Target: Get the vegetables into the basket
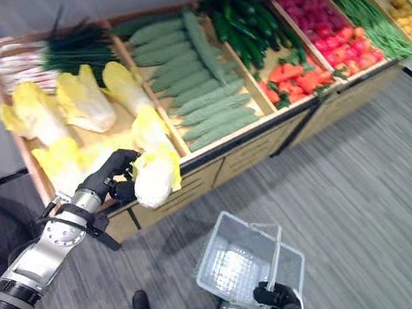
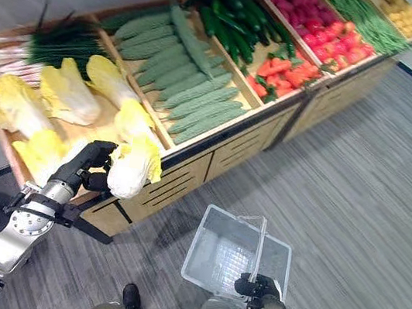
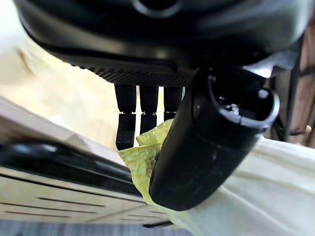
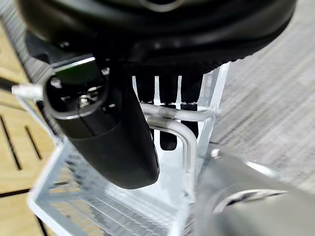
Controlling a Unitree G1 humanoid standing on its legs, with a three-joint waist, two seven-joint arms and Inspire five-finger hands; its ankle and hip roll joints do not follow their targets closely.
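While the left hand [image 1: 112,175] gripped a cabbage [image 1: 155,175] over the stand's [image 1: 212,167] edge, the right hand [image 1: 283,298] held the basket [image 1: 240,263] by its handle nearby. The cabbage could slip and fall.

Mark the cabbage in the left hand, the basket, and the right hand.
Pale yellow napa cabbage [image 1: 154,178], left eye view, its white lower body.
Clear plastic wire basket [image 1: 217,244], left eye view, its left rim.
Right hand [image 1: 278,295], left eye view, dark fingers on the handle.
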